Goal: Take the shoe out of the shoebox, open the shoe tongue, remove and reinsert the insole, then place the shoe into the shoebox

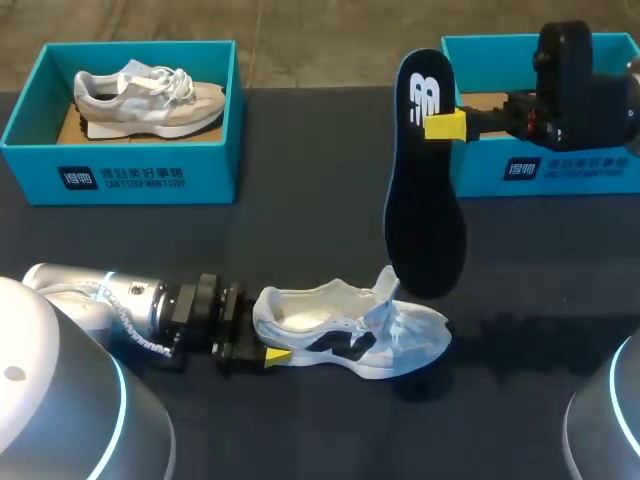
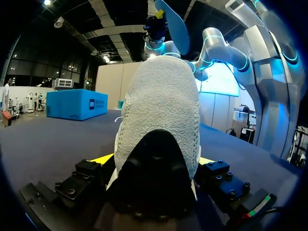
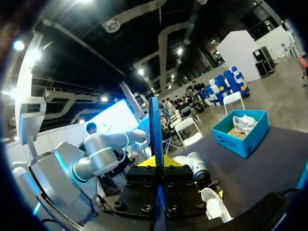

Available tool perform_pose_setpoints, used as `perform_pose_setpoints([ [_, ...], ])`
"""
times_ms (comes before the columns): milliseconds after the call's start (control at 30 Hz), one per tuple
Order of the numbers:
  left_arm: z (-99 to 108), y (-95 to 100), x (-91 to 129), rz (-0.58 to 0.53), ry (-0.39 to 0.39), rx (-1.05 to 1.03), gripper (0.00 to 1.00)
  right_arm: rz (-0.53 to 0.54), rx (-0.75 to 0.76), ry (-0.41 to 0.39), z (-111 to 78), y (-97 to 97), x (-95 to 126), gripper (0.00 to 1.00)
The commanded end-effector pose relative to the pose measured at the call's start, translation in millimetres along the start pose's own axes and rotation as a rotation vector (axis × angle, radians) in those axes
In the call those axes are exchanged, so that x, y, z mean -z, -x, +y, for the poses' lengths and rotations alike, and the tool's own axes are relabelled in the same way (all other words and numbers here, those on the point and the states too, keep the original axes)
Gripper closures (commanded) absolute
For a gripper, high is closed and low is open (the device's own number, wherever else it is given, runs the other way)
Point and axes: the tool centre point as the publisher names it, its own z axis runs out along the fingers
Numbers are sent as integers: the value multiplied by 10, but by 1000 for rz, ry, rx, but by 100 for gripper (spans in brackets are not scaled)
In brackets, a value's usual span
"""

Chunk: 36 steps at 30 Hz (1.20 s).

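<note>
Left gripper (image 1: 265, 345) is clamping the sneaker (image 1: 350, 335) heel, right gripper (image 1: 445, 124) is pinching the insole (image 1: 425, 200). I'd be feeding it toe-first, steeply, under the lifted tongue (image 1: 385, 290).

Dim overall, overhead glare; soft shadows

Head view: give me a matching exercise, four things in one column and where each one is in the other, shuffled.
Things:
1 insole
2 white shoe
3 grey shoe
4 right box

Places:
A in the left box
B heel in the left gripper
C raised in the right gripper
D far right corner of the table

Pairs: 1-C, 2-B, 3-A, 4-D
</note>
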Motion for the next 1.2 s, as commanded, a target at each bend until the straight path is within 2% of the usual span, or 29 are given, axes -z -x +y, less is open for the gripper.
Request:
perform_pose_setpoints([
  [33, -5, -20, 64, -7, 10, -8, 0, -2, -2, -1, -2, -3, -6, 100],
  [267, -13, -12, 150, -24, 25, -17, 0, -2, -2, -1, -2, -3, -6, 100],
  [467, -77, -8, 226, -25, 75, -19, 0, -2, -2, -1, -2, -3, -6, 100],
  [733, -97, -6, 316, -27, 188, -13, 0, -2, -2, -1, -2, -3, -6, 100],
  [933, -129, -75, 433, -21, 330, -8, 0, -2, -2, -1, -2, -3, -6, 100],
  [1200, -248, -144, 650, -114, 604, -57, 0, -2, -2, -1, -2, -3, -6, 100],
])
